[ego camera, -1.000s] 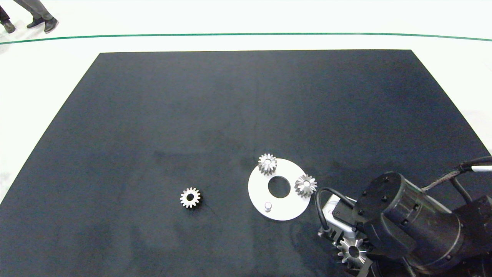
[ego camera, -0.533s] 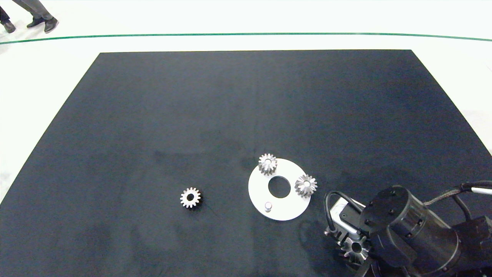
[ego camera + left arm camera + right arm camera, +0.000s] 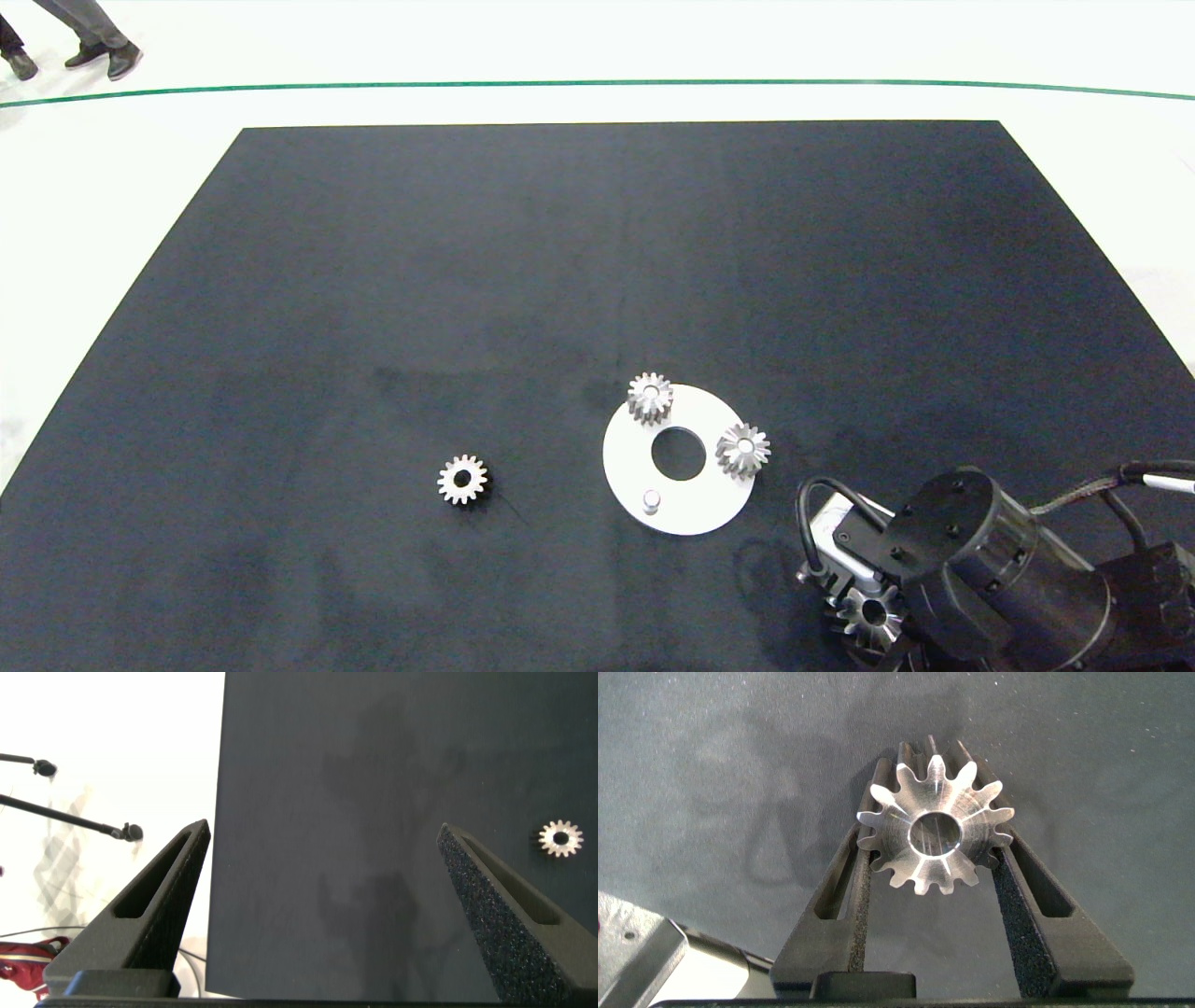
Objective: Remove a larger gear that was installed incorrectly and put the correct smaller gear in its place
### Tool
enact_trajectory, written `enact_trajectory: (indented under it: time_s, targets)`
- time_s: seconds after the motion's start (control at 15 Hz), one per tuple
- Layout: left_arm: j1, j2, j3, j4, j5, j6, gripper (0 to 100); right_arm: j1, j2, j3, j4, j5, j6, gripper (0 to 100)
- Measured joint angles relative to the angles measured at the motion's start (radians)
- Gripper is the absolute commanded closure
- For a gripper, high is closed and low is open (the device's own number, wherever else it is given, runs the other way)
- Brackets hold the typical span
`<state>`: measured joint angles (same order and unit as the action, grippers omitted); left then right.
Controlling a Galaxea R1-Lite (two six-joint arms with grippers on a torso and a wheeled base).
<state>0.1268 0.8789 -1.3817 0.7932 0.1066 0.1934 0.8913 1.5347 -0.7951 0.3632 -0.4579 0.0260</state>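
At the lower right of the head view, the right gripper [image 3: 864, 621] has its fingers closed on the larger gear [image 3: 934, 828], probably to set it aside. Above it, the white disc [image 3: 709, 490] shows a bare peg [image 3: 651, 501], free for the replacement. The smaller gear [image 3: 462, 480] lies on the mat at lower centre-left. The left gripper [image 3: 322, 905] waits out of that view, wide open, holding nothing.

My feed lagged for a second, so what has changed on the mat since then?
The right gripper, shut on the larger gear, a wide silver metal gear with long pointed teeth, carried it further toward the mat's near right corner, away from the white round plate. The smaller gear, silver with stubby teeth, and the plate's two gears stayed put.
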Motion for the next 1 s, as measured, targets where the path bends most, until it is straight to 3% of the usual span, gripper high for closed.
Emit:
enact_trajectory:
  time_s: [0.2, 0.27, 0.6, 0.8, 1.0]
  targets:
    - [0.0, 0.0, 0.0, 0.0, 0.0, 0.0, 0, -0.007, -0.002, 0.023, -0.03, -0.002, 0.0, 100]
    - [0.0, -0.001, 0.0, 0.0, 0.0, 0.0, 0, -0.007, -0.006, 0.028, -0.029, -0.001, 0.002, 0]
    - [-0.002, 0.0, 0.002, 0.0, 0.0, 0.0, 0, -0.007, -0.038, 0.033, -0.032, 0.0, 0.009, 0]
    - [-0.002, 0.0, 0.007, 0.0, 0.0, 0.006, 0, -0.003, -0.058, 0.05, -0.032, 0.001, 0.031, 0]
    - [-0.002, 0.0, 0.011, 0.0, 0.0, 0.014, 0, -0.001, -0.094, 0.064, -0.061, -0.007, 0.027, 0]
